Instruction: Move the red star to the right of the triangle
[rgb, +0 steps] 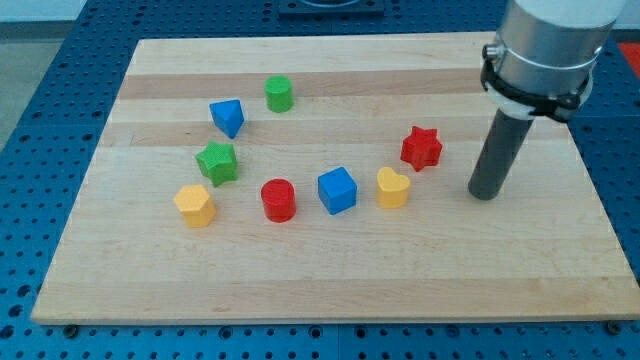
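Blue perforated metal frames a pale wooden bench (330, 285); its bottom strip in the view lies bare. Nearest sit a yellow block (194, 205), a red cylinder (278, 199), a blue cube (337, 190) and a yellow heart-like block (393, 187), strung in a shallow arc; my tip (484, 195) rests on the wood at the view's right, near the red star (421, 148) but apart from it, slightly lower in the view. Further back stand a green star (217, 162), the blue triangle (228, 117) and a green cylinder (279, 93) towards the view's top left. No fingers exist on this rig, so nothing opens or closes; a bare rod does the pushing.

By my judgement the approach step is in hand: the star lies well apart from the triangle, already on its right but far off; the next move calls for my tip to meet the star's right flank and push it leftward and slightly upward across the open middle; the path should pass above the heart and cube, stopping short of the green cylinder.
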